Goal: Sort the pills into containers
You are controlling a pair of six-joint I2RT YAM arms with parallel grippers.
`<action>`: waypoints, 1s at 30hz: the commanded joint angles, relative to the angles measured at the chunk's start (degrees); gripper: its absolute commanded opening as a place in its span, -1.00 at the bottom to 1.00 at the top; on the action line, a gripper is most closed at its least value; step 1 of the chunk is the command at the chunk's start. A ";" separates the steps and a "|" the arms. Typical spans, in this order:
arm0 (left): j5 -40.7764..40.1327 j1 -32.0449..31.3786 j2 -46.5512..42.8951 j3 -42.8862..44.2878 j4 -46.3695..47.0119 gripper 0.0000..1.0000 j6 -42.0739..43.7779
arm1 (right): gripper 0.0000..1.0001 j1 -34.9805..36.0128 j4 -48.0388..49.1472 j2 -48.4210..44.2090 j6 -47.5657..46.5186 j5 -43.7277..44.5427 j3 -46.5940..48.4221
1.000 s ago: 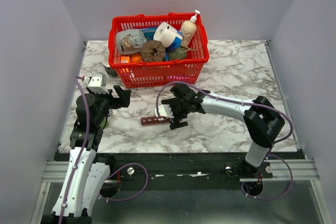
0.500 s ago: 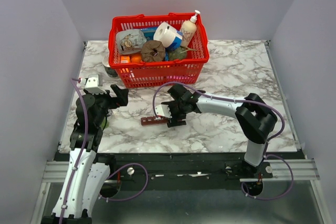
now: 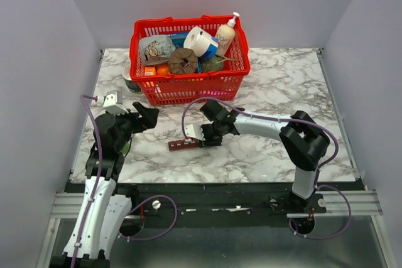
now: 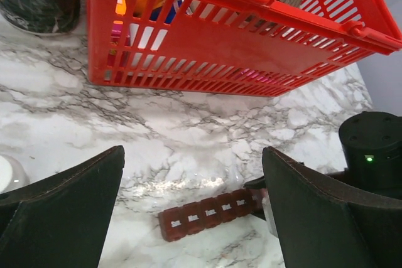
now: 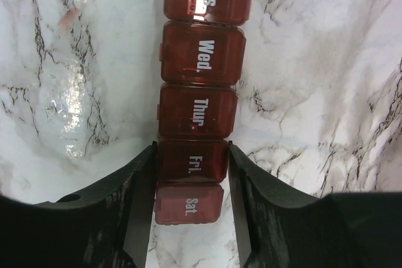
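Note:
The containers are one dark red pill organizer (image 3: 181, 144) lying flat on the marble, lids closed and marked with weekday names. My right gripper (image 3: 202, 137) is at its right end. In the right wrist view the two fingertips press both sides of the "Fri." compartment of the organizer (image 5: 200, 108), so the right gripper (image 5: 191, 155) is shut on it. My left gripper (image 3: 149, 115) hovers wide open to the organizer's upper left, holding nothing. The left wrist view shows the organizer (image 4: 210, 213) below and between the open left gripper (image 4: 191, 155). The pills are out of view.
A red mesh basket (image 3: 188, 90) full of groceries stands behind the organizer, its front wall (image 4: 207, 42) close ahead of the left gripper. A dark round tin (image 3: 130, 83) sits at the basket's left corner. Grey walls enclose the table.
The right gripper moved down to the organizer and closed from wide open onto its "Fri." compartment. The left arm shifted slightly; its jaws stayed open.

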 commanded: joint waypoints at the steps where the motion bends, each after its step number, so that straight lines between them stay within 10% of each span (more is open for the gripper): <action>1: 5.31 -0.24 0.80 -1.28 1.68 0.97 -5.74 | -0.09 0.45 -0.66 0.67 1.41 -0.09 1.14; 12: 23.59 -0.85 8.09 -11.30 24.50 0.97 -30.87 | -0.49 -2.63 -4.08 -15.76 6.68 -10.53 -4.83; 30: 21.23 -14.74 24.09 -6.74 33.43 0.97 -36.26 | -0.50 -10.53 -8.75 -25.44 11.43 -18.28 -7.30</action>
